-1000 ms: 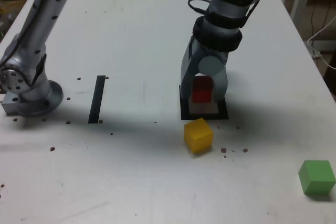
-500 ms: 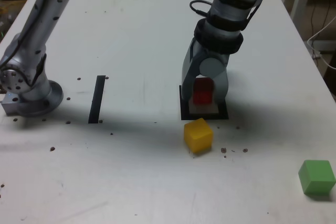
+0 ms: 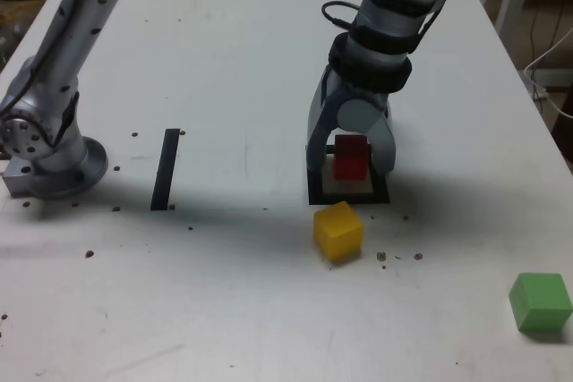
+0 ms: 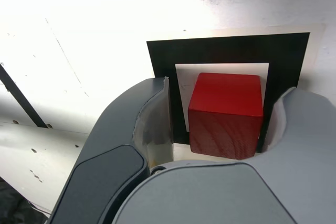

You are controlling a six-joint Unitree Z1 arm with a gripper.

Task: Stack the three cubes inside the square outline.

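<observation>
Grey robot gripper (image 3: 351, 163), jaws spread, straddles small matte red cube (image 4: 226, 113) resting inside thick black square outline (image 4: 163, 66).

Square outline (image 3: 381, 195) partly behind the hand (image 3: 351, 157) and red cube (image 3: 351, 157).

white table (image 3: 233, 60), black strip (image 3: 166, 168) (straight), dark specks (image 3: 398, 257)

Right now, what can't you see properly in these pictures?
- Square outline: in the wrist view its near edge hides mostly behind the red cube.
- Yellow cube and green cube: outside the wrist view.
</observation>
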